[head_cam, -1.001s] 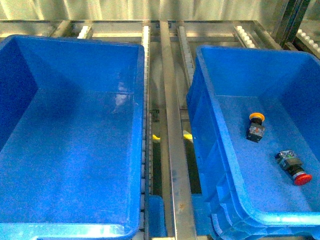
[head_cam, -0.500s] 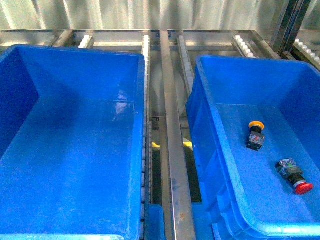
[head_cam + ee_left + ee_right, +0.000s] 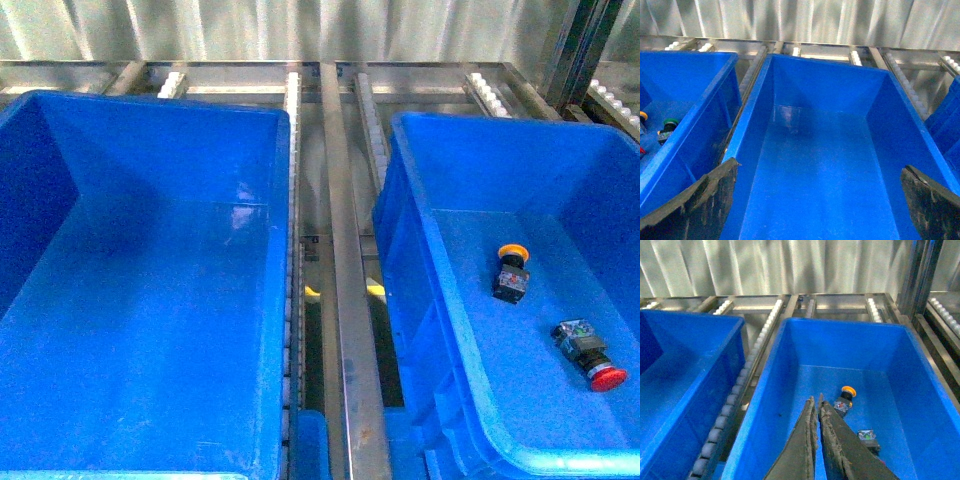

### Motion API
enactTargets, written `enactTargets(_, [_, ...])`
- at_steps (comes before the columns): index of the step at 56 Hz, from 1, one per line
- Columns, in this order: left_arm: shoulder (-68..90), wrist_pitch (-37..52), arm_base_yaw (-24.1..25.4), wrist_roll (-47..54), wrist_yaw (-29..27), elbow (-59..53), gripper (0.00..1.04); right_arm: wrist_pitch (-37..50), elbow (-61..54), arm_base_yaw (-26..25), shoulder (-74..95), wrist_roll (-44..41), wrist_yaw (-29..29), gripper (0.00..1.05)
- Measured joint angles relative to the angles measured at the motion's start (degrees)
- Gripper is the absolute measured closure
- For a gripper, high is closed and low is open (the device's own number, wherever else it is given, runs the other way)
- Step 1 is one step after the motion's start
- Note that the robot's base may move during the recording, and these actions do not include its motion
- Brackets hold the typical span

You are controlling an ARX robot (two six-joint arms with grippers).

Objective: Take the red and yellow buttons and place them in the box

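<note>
The box (image 3: pixel 424 230), a deep blue tote with doubled rims, stands at the right of the front view. A yellow button (image 3: pixel 513 270) and a red button (image 3: pixel 592 358) lie on its floor, apart from each other. Neither gripper shows in the front view. In the right wrist view my right gripper (image 3: pixel 815 401) is shut and empty above the box (image 3: pixel 850 345), just short of the yellow button (image 3: pixel 846 397). The red button's body (image 3: pixel 867 436) lies beside one finger, which hides its cap. My left gripper (image 3: pixel 820 167) hangs open over an empty tote (image 3: pixel 825 90).
The empty blue tote (image 3: pixel 150 160) fills the left of the front view. Steel rails and roller tracks (image 3: pixel 340 250) run between the totes. In the left wrist view another blue tote (image 3: pixel 675 75) holds a green-capped switch (image 3: pixel 669 125) and other buttons at the picture's edge.
The front view has shifted a little, so everything sits slightly lower in frame. Both buttons lie where they were in the box.
</note>
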Motion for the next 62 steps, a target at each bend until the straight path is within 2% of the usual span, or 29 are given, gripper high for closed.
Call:
enactTargets(51, [0.00,0.00,0.00,0.00,0.00,0.00,0.08,0.00,0.00,0.00,0.02,0.00,0.00,1.01])
enactTargets(62, [0.00,0.00,0.00,0.00,0.00,0.00,0.08,0.00,0.00,0.00,0.02,-0.04,0.00,0.68])
